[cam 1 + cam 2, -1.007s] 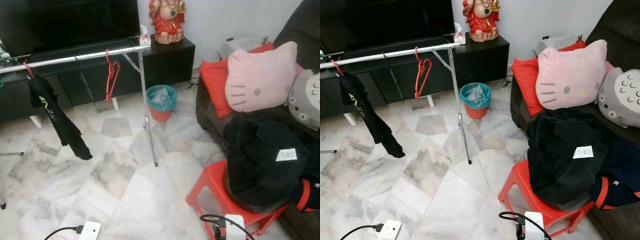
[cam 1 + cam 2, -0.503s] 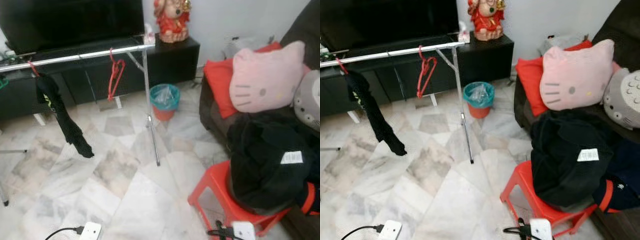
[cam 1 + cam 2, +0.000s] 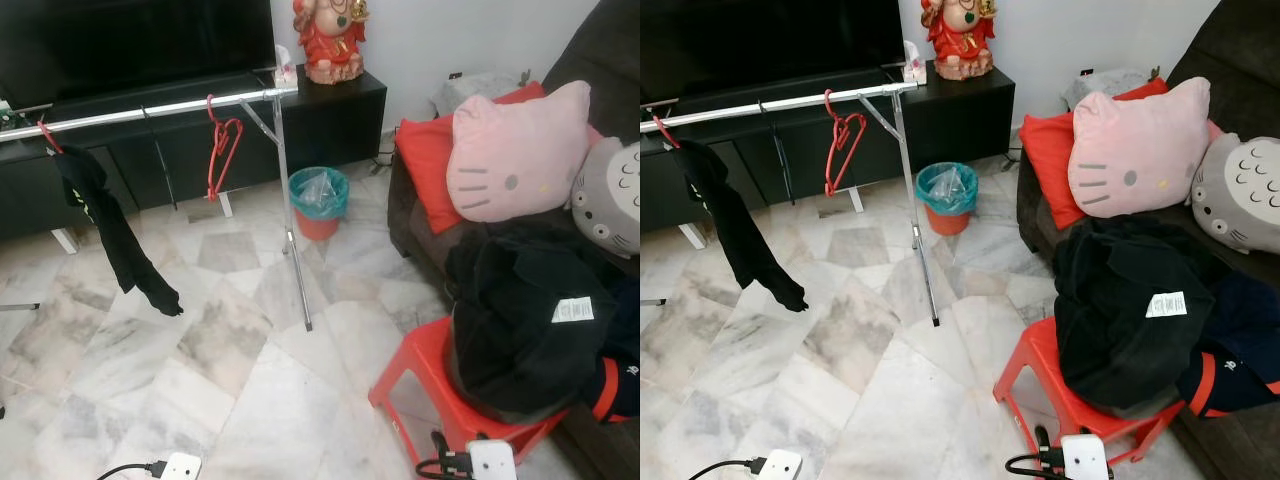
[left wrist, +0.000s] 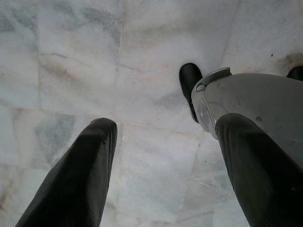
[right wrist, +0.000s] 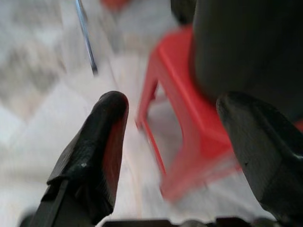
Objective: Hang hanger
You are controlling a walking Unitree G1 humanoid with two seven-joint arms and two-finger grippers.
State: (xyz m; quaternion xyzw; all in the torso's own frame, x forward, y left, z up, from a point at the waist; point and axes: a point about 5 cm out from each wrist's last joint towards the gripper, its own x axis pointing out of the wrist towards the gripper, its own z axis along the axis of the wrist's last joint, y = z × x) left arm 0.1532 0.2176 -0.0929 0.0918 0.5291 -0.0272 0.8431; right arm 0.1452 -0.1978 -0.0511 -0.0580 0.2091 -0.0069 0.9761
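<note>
An empty red hanger [image 3: 222,147] hangs on the silver rail [image 3: 150,108] of a clothes rack, near its right end. Farther left on the rail, a second red hanger [image 3: 46,135] carries a black garment [image 3: 112,232]. A pile of black clothes [image 3: 525,320] lies on a red plastic stool [image 3: 430,385] at the right. In the left wrist view my left gripper [image 4: 163,156] is open over bare marble floor, holding nothing. My right gripper [image 5: 177,146] is open too, hanging in front of the red stool [image 5: 175,118] and the dark clothes [image 5: 246,52].
The rack's slanted leg [image 3: 292,240] stands mid-floor. A teal bin [image 3: 318,200] sits by a black TV cabinet [image 3: 200,130] with a red figurine [image 3: 328,38]. A sofa with a pink cushion [image 3: 518,150] is at the right. White boxes and cables sit on my grippers.
The head camera has swayed and settled; the whole scene shifted slightly. The hangers, clothes and stool stay where they were.
</note>
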